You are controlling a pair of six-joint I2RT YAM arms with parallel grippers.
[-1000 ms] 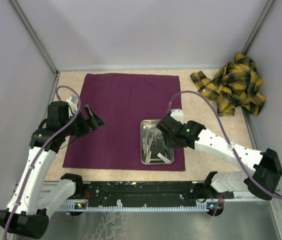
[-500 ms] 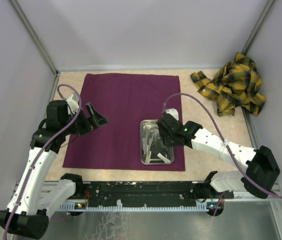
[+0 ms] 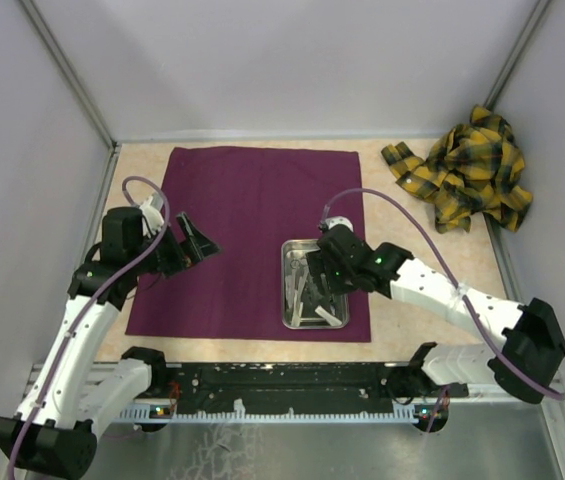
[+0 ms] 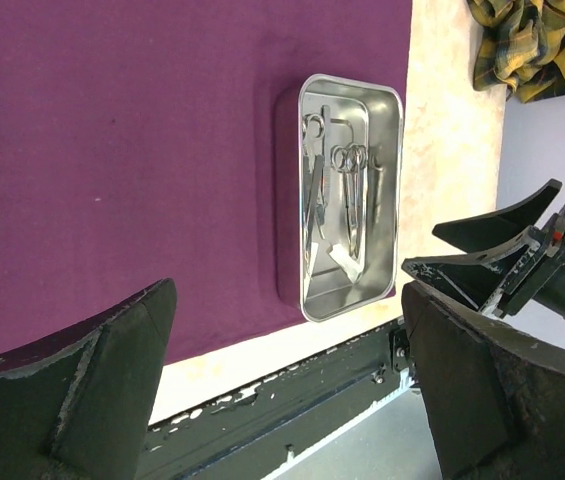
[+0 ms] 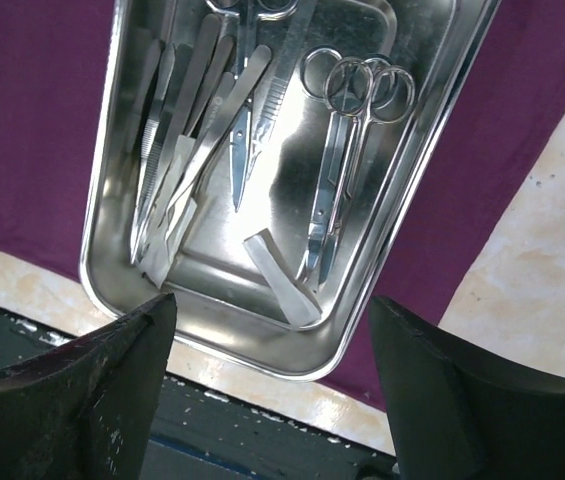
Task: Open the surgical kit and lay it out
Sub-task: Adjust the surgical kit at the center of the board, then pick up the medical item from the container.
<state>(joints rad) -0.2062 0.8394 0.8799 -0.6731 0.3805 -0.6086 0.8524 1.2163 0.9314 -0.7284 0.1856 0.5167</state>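
Note:
The surgical kit lies opened out: a dark purple cloth (image 3: pixel 242 230) spread flat, with a small steel tray (image 3: pixel 285 300) on its near right corner. In the right wrist view the tray (image 5: pixel 417 190) holds thin scissors (image 5: pixel 347 150), forceps (image 5: pixel 187 130) and a white strip (image 5: pixel 282 280). My right gripper (image 3: pixel 320 272) hovers over the tray, open, nothing between its fingers (image 5: pixel 112 400). My left gripper (image 3: pixel 194 243) hangs open above the cloth's left side, holding nothing. From the left wrist, the tray (image 4: pixel 352 80) and cloth (image 4: pixel 142 150) lie beyond my left gripper (image 4: pixel 287 290).
A crumpled yellow plaid cloth (image 3: pixel 467 170) lies at the back right corner on the beige tabletop. A black rail (image 3: pixel 282 385) runs along the near edge. Grey walls close in the left, back and right sides.
My right gripper has opened wider and shifted a little left over the tray. The left arm has moved slightly towards the middle of the cloth.

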